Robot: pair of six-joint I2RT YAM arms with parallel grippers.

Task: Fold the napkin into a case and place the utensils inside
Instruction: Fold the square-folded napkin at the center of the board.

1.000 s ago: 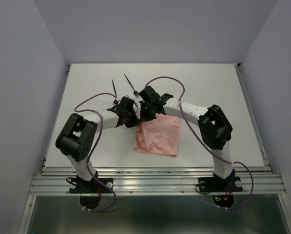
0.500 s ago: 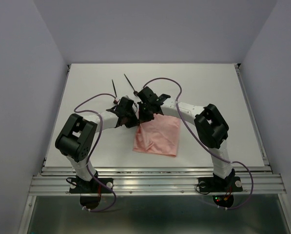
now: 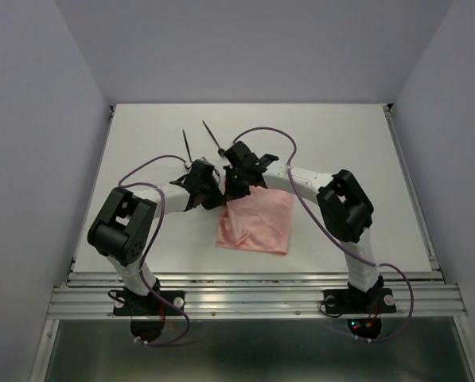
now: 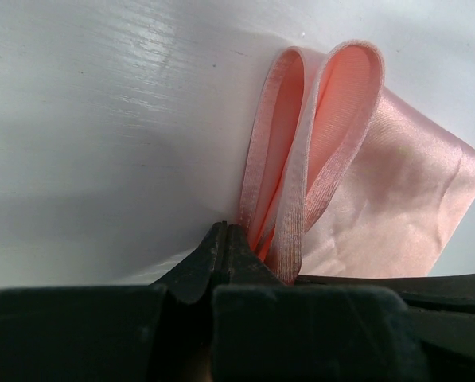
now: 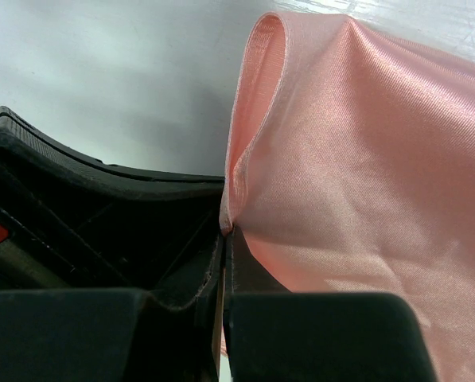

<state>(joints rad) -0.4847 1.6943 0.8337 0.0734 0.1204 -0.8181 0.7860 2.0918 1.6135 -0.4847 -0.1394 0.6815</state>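
Note:
The pale pink napkin (image 3: pixel 257 223) lies folded on the white table (image 3: pixel 340 143), with its far left corner lifted. My left gripper (image 3: pixel 213 196) is shut just beside that corner's looped hemmed edge, which shows in the left wrist view (image 4: pixel 301 143) at the left gripper's tips (image 4: pixel 227 237). My right gripper (image 3: pixel 235 189) is shut on the napkin's edge right beside it; the right wrist view shows the napkin (image 5: pixel 364 159) pinched at the right gripper's tips (image 5: pixel 225 235). The two slim black utensils (image 3: pixel 188 145) (image 3: pixel 212 137) lie on the table just beyond the grippers; I cannot tell fork from spoon.
The left gripper's black body (image 5: pixel 78 199) sits close against my right gripper. Purple cables (image 3: pixel 273 134) loop over both arms. Grey walls enclose the table on three sides, and a metal rail (image 3: pixel 253 298) runs along its near edge.
The left arm has shifted slightly left and the right arm's elbow has moved a little left. Both grippers stay shut, the right one on the napkin's far left corner.

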